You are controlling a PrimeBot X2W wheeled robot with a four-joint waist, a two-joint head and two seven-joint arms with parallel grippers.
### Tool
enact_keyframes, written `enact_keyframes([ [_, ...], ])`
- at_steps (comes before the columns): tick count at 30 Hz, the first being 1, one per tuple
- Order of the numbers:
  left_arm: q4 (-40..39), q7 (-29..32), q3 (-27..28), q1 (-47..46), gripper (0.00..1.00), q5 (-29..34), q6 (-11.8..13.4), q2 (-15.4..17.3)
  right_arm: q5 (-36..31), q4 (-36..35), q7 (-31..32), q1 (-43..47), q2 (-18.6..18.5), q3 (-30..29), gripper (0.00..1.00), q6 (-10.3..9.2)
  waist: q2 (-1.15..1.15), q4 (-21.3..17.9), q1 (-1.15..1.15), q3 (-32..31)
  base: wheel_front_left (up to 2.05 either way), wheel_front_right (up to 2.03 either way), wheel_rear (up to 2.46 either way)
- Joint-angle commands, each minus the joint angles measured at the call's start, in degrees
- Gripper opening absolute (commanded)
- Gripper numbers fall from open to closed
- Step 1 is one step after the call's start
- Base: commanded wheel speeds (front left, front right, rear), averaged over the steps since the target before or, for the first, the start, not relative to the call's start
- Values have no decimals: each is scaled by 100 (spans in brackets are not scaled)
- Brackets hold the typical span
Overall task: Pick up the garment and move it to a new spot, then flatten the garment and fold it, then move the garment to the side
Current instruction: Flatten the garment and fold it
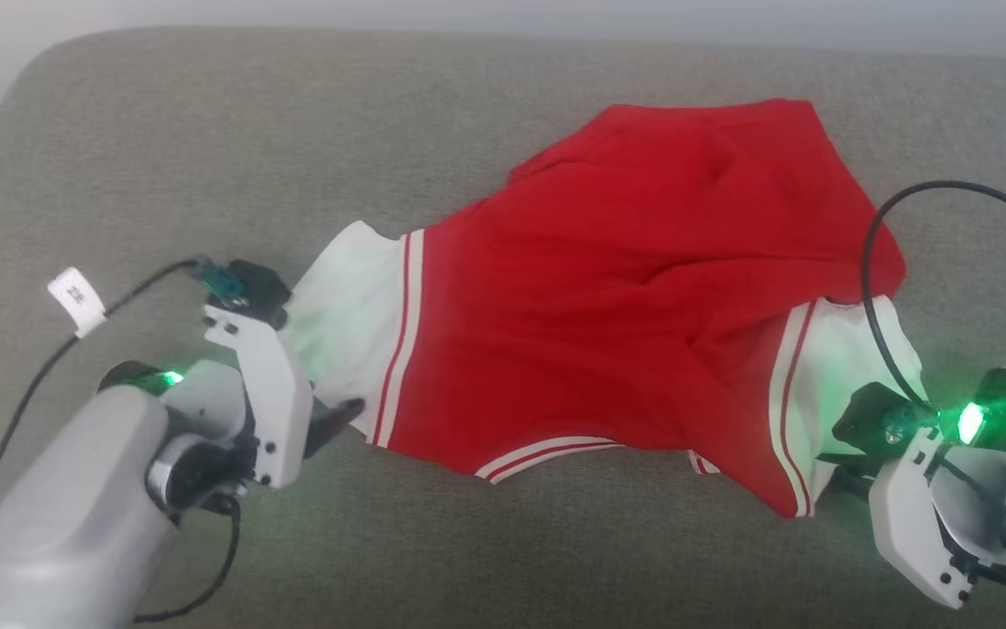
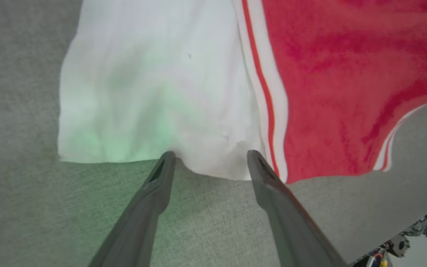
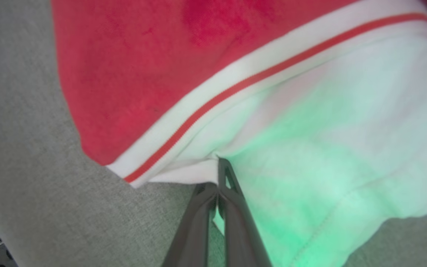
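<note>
While my right gripper (image 3: 221,174) has its two dark fingers pressed together on the near edge of a white sleeve, with a fold of that cloth pinched between them, my left gripper (image 2: 209,157) stands released, jaws wide apart. The left fingertips (image 2: 165,159) sit at the hem of the other white sleeve, and a lip of that hem dips into the gap between them; whether they touch the cloth I cannot tell. Moving outward, the garment (image 1: 608,306) lies spread on the grey cushion (image 1: 503,96), somewhat right of the middle. One white sleeve (image 1: 341,306) points left toward my left arm, and the other (image 1: 835,367) lies at the near right under my right wrist. White-and-red striped trim (image 1: 403,332) runs where each sleeve meets the red body, and more of it edges the near side of the cloth. The red body is rumpled, with soft ridges, and reaches toward the far right. A black cable (image 1: 868,262) loops from the right wrist over the right sleeve. Green light from both wrists tints the white cloth near the fingers. A white tag (image 1: 77,301) hangs on the left arm's cable, left of the garment.
</note>
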Motion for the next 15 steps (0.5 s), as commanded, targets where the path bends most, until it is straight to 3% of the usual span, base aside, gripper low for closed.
enact_keyframes([
  [1, 43, 171, -104, -106, 100, -198, -6, 5, 19, 100, 39, 66, 109, 136, 0, -13, 0, -63, 0, 64, 0, 0, 0],
  [3, 168, 262, -134, -134, 95, -426, -5, -34, 35, 130, -3, 42, 100, 146, 0, -14, 0, -94, 0, 103, 0, 0, 0],
  [4, 194, 283, -200, -159, 68, -486, -6, -50, 43, 141, -27, 26, 104, 150, 0, -14, 0, -110, 0, 123, 0, 0, 0],
  [6, 324, 167, -250, -168, 34, -613, -5, -78, 56, 177, -91, 31, 127, 157, 0, -17, 0, -134, 0, 130, 0, 0, 0],
  [7, 377, 101, -274, -164, 0, -683, -5, -111, 77, 192, -127, 38, 143, 158, 0, -17, 0, -148, 0, 127, 0, 0, 0],
  [15, 468, -567, -68, -102, 0, -1417, -5, -104, 305, 204, -674, 11, 120, -118, 0, -15, 0, -230, 0, -48, 0, 0, 0],
])
